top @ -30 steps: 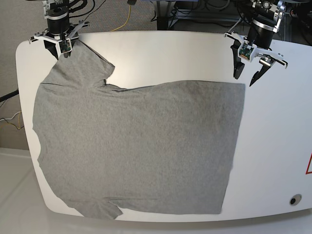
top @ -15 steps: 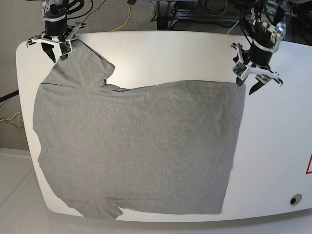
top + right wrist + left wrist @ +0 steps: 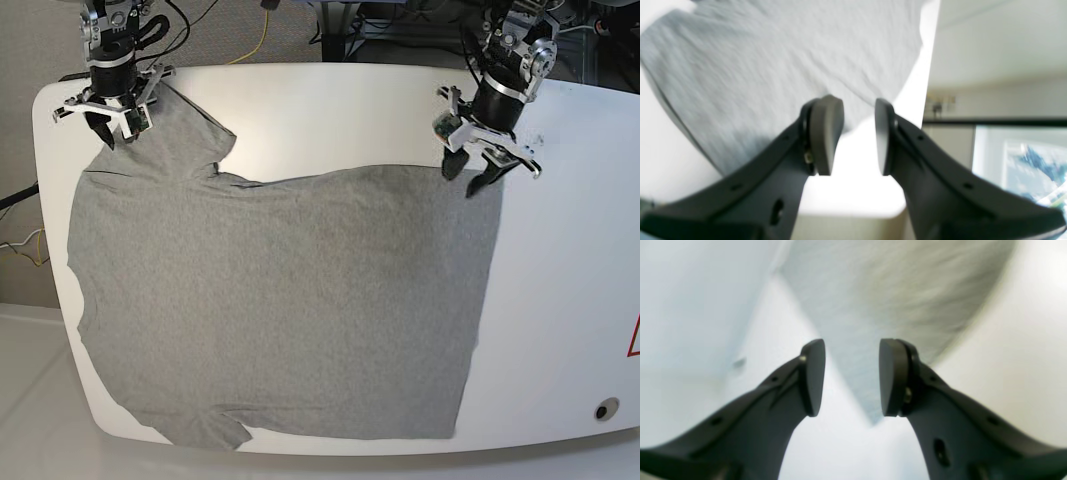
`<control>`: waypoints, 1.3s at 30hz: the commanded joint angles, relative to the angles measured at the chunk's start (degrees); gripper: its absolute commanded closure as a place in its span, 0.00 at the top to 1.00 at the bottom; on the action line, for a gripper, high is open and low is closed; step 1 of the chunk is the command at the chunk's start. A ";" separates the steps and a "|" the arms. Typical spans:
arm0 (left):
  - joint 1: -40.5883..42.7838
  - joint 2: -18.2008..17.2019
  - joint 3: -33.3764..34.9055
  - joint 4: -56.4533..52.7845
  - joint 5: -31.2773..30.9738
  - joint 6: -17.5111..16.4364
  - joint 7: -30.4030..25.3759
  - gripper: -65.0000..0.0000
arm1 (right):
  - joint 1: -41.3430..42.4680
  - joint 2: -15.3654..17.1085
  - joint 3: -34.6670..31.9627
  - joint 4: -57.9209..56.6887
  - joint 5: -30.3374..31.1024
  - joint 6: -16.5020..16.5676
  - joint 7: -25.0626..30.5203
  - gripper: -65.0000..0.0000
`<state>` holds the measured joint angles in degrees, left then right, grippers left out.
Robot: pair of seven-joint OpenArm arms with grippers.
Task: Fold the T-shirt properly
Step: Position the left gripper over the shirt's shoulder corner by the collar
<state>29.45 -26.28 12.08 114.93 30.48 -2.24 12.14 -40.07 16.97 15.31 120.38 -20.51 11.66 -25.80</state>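
Your T-shirt (image 3: pixel 280 300) lies flat and spread out on the white table (image 3: pixel 570 300). It covers most of the table. Its long way runs across the table from side to side. The sleeves are at one end, and the straight bottom edge is at the other end.

Your left gripper (image 3: pixel 481 172) hangs right over the far corner of that bottom edge. In the left wrist view, the corner of the cloth points down between the two fingers (image 3: pixel 813 376). The fingers stand partly apart, with a clear gap between them. They hold nothing. The corner is just below and a little ahead of them.

Your right gripper (image 3: pixel 113 128) is at the other end, over the far sleeve (image 3: pixel 170 130). Its fingers are also a little apart and hold nothing. In the right wrist view, the sleeve's edge sits just past the fingertips, close to the table's edge.

So each gripper has its own far corner right under it. I think the next move is to go down and pinch. The rest of the shirt lies toward you, so the fold would come that way.
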 commanded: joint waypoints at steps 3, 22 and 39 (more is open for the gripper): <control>-0.26 -0.55 -0.82 -0.81 -0.14 0.37 -1.20 0.39 | 0.88 0.43 0.07 1.01 -0.49 -0.81 1.34 0.31; -1.88 -0.49 -0.31 -1.78 -0.84 -1.84 2.21 0.38 | -0.67 0.48 0.42 0.32 1.92 0.77 2.37 0.31; -4.98 -6.82 -0.12 -3.66 -2.60 -0.48 0.76 0.38 | -2.94 0.51 1.84 1.23 4.35 1.08 2.46 0.31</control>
<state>24.62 -32.67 12.91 110.13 28.21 -3.68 13.65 -42.50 16.84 16.60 120.44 -15.92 13.54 -24.25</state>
